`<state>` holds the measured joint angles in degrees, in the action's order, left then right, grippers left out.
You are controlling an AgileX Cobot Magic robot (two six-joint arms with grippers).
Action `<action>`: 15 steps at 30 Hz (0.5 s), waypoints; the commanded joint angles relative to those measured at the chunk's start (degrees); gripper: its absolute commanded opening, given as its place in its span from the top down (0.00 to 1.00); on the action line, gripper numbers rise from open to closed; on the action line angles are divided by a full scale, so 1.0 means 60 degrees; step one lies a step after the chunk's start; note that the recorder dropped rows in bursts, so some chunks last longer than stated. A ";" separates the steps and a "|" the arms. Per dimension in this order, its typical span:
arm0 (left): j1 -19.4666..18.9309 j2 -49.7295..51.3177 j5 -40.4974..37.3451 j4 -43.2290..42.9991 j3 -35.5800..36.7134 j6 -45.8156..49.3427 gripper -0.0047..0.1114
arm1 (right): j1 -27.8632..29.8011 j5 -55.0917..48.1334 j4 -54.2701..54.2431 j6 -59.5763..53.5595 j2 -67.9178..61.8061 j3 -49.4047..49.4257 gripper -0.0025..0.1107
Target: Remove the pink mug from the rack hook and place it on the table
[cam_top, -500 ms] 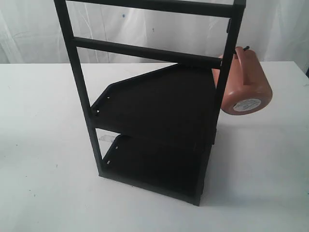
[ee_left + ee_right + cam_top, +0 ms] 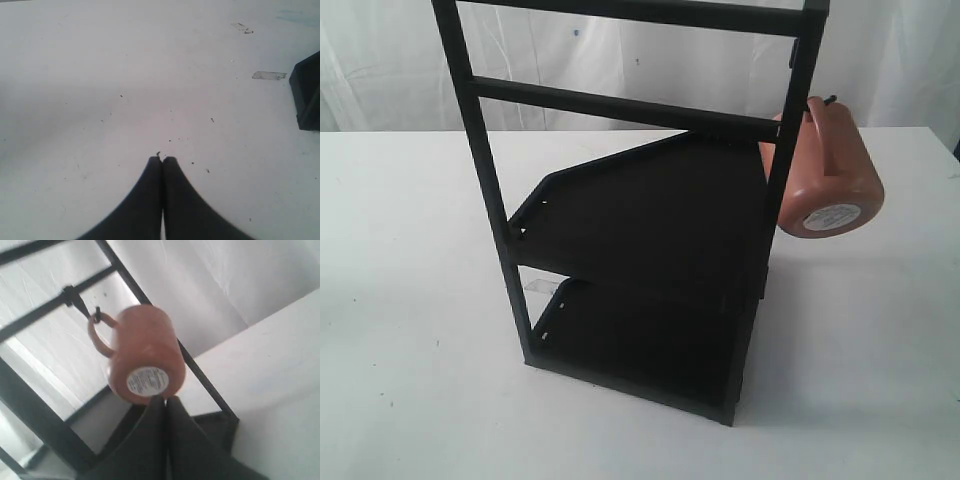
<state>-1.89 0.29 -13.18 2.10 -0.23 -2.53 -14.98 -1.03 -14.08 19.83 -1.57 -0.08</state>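
– Bench (image 2: 400, 250) first: has anything been set down on it?
– Nothing pink. The white top carries only the tall black rack (image 2: 640, 215) with its 2 shelves, standing about mid-bench in the exterior view.
– And the pink mug (image 2: 832, 172)?
– Off the bench altogether. It hangs by its loop handle from the rack hook (image 2: 95, 315), out beside the rack's right upright. It is tilted so that its stickered base faces outward and down (the white inside is turned away from every camera).
– And the hands?
– The right hand (image 2: 165, 400) has its fingers pressed together with nothing between them, and it points toward the mug's base. No arm shows in the exterior view, so I judge it has not reached the mug. The left hand (image 2: 162, 160) is likewise closed and empty, above bare bench, with a corner of the rack off to one side.
– How far along, then?
– By my reading, 0 of the steps are done. Left to do: open the right hand, take hold of the mug, lift its handle clear of the hook's upturned tip, and lower it onto the bench.
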 commanded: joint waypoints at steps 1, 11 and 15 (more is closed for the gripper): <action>-0.0019 -0.0048 -0.0030 0.0108 0.0038 -0.0013 0.96 | 0.0050 0.1207 -0.0322 0.0383 0.0048 0.0013 0.98; -0.0019 -0.0048 -0.0030 0.0108 0.0038 -0.0013 0.96 | -0.0207 -0.3761 0.1002 -0.5149 -0.3178 -0.4773 0.71; -0.0019 -0.0048 -0.0030 0.0108 0.0038 -0.0013 0.96 | -0.0207 -0.3067 -0.0532 -0.7472 -0.5532 -0.5756 0.46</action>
<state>-1.89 0.29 -13.18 2.10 -0.23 -2.53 -15.99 -21.72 -11.55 -17.28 -29.29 -32.18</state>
